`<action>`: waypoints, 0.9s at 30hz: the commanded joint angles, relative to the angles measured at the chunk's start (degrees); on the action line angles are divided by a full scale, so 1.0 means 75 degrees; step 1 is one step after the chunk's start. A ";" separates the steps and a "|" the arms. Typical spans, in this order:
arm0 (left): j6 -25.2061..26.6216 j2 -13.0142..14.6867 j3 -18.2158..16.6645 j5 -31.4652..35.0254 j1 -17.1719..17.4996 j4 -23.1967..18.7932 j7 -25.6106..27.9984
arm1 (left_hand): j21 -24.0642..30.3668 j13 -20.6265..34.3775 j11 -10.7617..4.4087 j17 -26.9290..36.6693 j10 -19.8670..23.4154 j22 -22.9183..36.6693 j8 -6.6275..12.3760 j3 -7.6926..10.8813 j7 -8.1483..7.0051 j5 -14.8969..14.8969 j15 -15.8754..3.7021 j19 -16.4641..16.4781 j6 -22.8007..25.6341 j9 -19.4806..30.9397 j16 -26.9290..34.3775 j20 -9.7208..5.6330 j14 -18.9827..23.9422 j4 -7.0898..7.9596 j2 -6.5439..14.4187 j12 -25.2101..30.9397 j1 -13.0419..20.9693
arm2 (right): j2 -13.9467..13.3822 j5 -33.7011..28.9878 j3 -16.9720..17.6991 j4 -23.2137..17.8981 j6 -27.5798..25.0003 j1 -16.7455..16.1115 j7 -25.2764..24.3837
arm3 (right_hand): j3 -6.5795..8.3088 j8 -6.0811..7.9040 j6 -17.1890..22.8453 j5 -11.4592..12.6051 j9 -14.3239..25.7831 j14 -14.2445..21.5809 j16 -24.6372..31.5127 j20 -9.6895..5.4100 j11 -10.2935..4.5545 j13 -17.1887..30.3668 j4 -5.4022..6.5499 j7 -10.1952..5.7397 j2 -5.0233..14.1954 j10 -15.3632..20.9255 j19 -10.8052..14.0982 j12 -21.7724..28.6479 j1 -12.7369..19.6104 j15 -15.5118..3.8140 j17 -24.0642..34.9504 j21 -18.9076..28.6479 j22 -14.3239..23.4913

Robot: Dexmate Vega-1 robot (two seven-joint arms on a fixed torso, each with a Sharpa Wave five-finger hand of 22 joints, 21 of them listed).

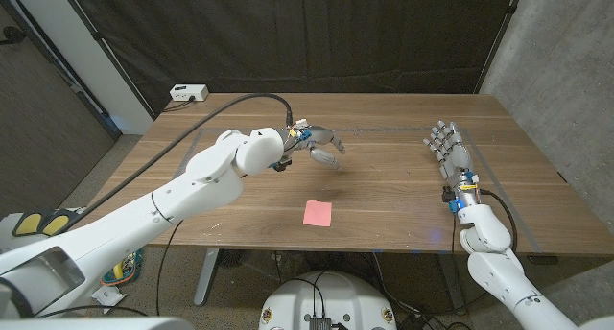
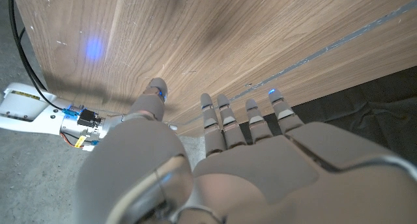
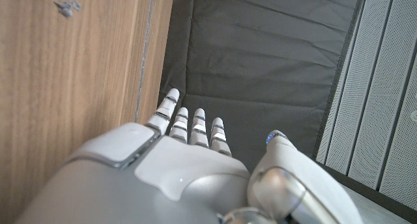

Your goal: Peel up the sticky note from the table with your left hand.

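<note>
A pink sticky note (image 1: 318, 213) lies flat on the wooden table (image 1: 384, 191), near the front edge at the middle. My left hand (image 1: 321, 146) hovers over the table's middle, farther back than the note and well apart from it; its fingers (image 2: 225, 120) are spread and hold nothing. In the left wrist view my left hand (image 2: 247, 165) reaches over bare wood. My right hand (image 1: 449, 148) is at the table's right side with straight fingers (image 3: 189, 126), holding nothing.
A white box (image 1: 188, 93) with a cable sits at the table's far left corner. A black cable (image 1: 259, 102) arcs over my left arm. A dark curtain (image 1: 317, 33) hangs behind the table. My right forearm (image 2: 39, 113) appears in the left wrist view.
</note>
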 commanded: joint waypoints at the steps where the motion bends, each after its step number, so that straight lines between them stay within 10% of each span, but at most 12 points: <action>1: -0.0041 -0.0123 0.0145 0.0688 -0.0170 -0.0086 -0.0958 | -0.0059 0.0037 -0.0119 0.0045 0.0010 0.0004 -0.0002 -0.0073 -0.0089 0.0076 -0.0063 0.0072 0.0028 0.0045 0.0004 0.0013 0.0027 -0.0005 -0.0007 0.0008 0.0205 | 0.0039 -0.0015 -0.0065 0.0045 0.0163 -0.0021 -0.0055 | 0.0046 0.0002 0.0053 -0.0019 0.0018 0.0053 0.0005 0.0014 0.0027 0.0022 0.0002 0.0010 -0.0023 0.0035 0.0077 0.0018 -0.0060 0.0018 0.0033 -0.0050 0.0018; 27: 0.0077 -0.0719 0.0702 0.2018 -0.0416 -0.0007 -0.3065 | -0.0294 0.0184 -0.0008 0.0060 -0.0555 0.0007 -0.0190 -0.0360 -0.0762 0.0089 0.0159 0.0067 0.0171 0.0071 -0.0142 -0.0125 -0.0519 0.0085 0.0056 -0.0271 0.1051 | -0.0044 0.0062 -0.0090 -0.0108 0.0176 -0.0143 -0.0133 | 0.0049 0.0010 0.0112 -0.0024 0.0018 0.0121 0.0016 0.0023 0.0026 0.0024 0.0027 -0.0004 -0.0031 0.0068 0.0127 0.0003 -0.0119 0.0021 0.0040 -0.0097 0.0019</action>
